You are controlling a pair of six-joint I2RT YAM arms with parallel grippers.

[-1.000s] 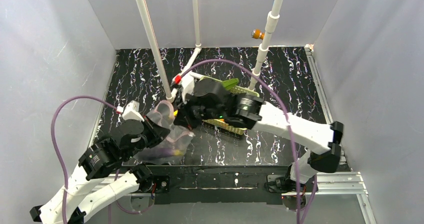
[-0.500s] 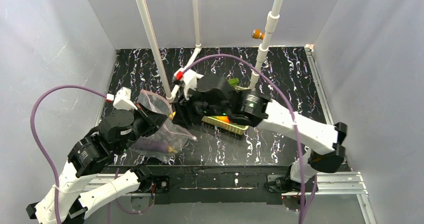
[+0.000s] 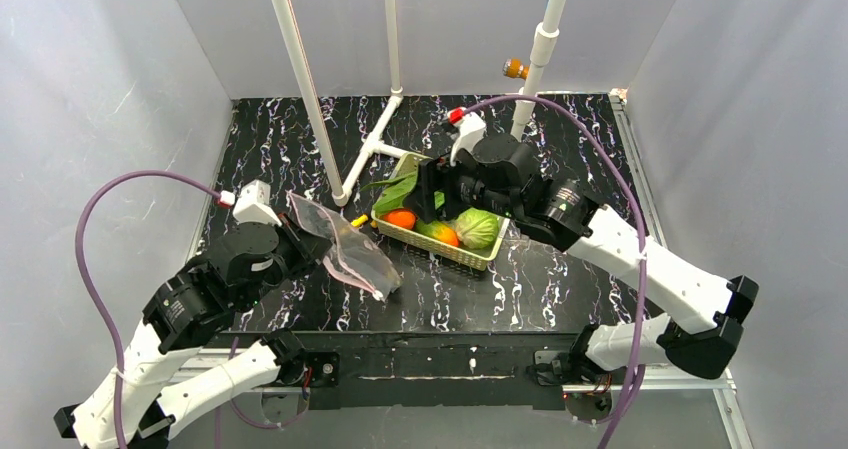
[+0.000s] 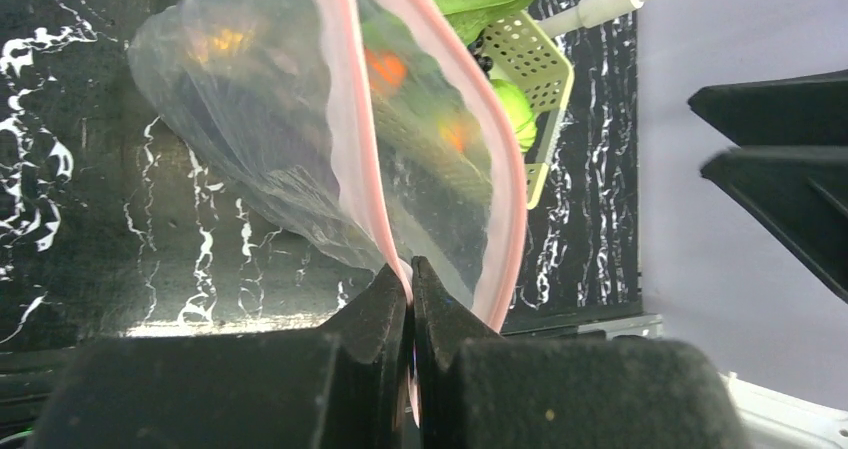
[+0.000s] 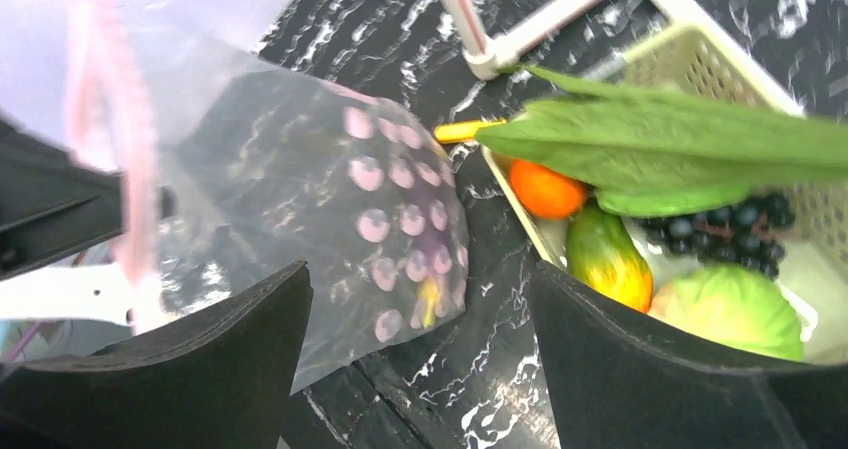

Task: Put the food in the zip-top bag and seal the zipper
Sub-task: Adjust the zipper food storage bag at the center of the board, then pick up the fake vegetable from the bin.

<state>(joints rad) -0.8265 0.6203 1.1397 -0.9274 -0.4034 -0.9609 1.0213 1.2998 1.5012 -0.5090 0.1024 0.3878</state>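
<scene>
The clear dotted zip-top bag (image 3: 350, 254) hangs from my left gripper (image 3: 297, 237), its lower end on the table. My left gripper (image 4: 410, 269) is shut on the pink zipper (image 4: 352, 129), and the mouth gapes open. A dark-purple eggplant (image 5: 432, 264) shows through the bag (image 5: 330, 189). The green leaves (image 3: 395, 193) and pale-green cabbage (image 3: 478, 229) lie in the yellow-green basket (image 3: 458, 256). My right gripper (image 3: 425, 191) hovers open over the basket's left part. In the right wrist view, nothing sits in my right gripper (image 5: 418, 289), with the leaves (image 5: 680, 139) and cabbage (image 5: 735, 309) to its right.
The basket (image 5: 700, 59) also holds an orange fruit (image 5: 545, 189), a green-orange fruit (image 5: 605, 254) and dark grapes (image 5: 720, 229). White pipes (image 3: 300, 69) rise behind the bag and basket. A small yellow piece (image 3: 358, 221) lies between them.
</scene>
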